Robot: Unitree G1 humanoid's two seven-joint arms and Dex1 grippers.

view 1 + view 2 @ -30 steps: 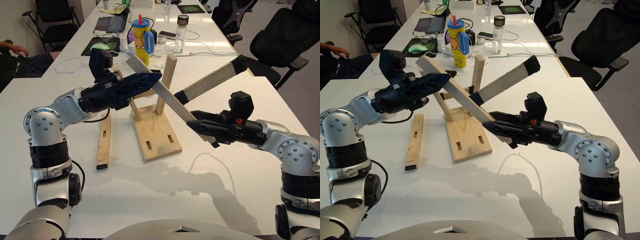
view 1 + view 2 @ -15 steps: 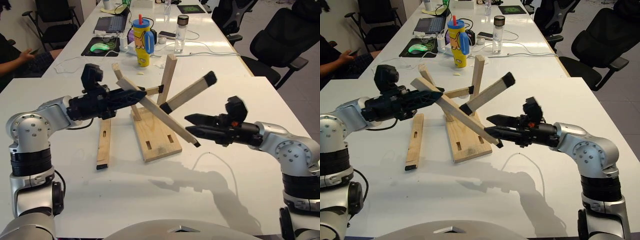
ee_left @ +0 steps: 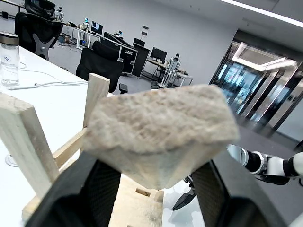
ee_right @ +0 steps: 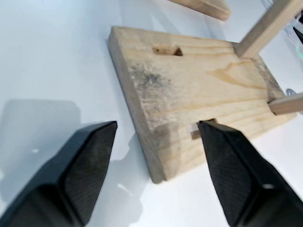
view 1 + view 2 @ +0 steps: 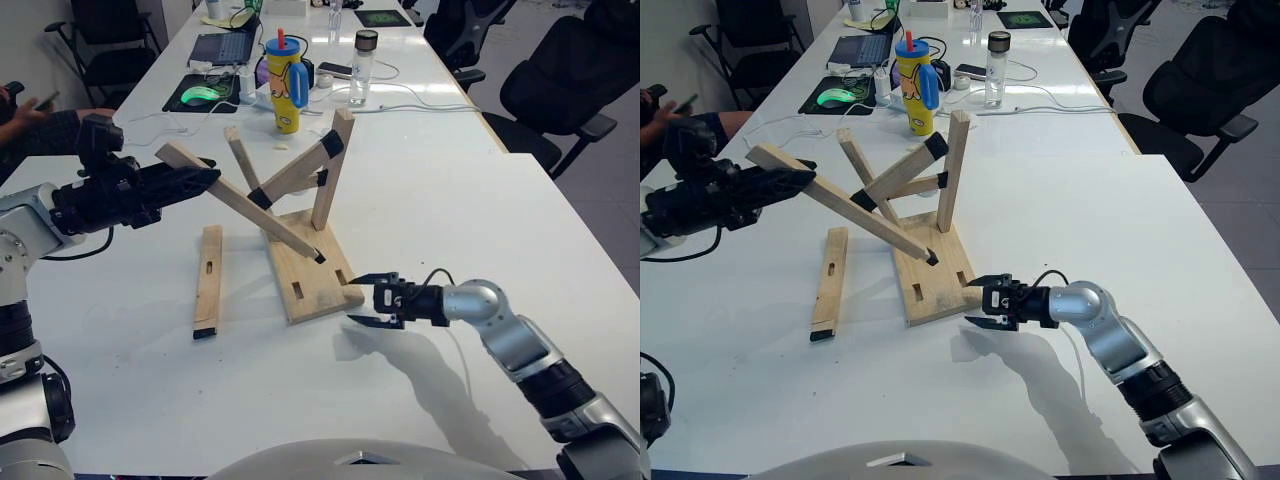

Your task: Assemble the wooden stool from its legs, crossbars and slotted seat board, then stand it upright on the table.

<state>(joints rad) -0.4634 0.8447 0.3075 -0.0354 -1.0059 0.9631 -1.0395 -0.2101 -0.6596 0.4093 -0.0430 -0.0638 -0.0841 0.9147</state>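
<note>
The right gripper (image 5: 352, 300) hangs low over the white table (image 5: 470, 210), arm stretched forward, its two fingers spread apart on either side of the near right corner of the seat board (image 5: 318, 285) without touching it. The board lies flat on the table, slots facing up. Just left of it, a loose slotted bar (image 5: 209, 280) lies lengthwise on the table. On the left, the left gripper (image 5: 195, 178) is raised, its fingers clamped on the upper end of a leg (image 5: 232, 197); this leg slants down to the right, and its black-tipped lower end hangs above the board. Beyond it, an upright leg (image 5: 328, 180) and a tilted leg (image 5: 240, 160) stand at the board's far end, with a black-ended piece (image 5: 298, 170) leaning between them. Farther back stand a yellow cup (image 5: 284, 85) with a red straw in it and a clear bottle (image 5: 361, 70) with a dark lid; I cannot tell what they hold.
</note>
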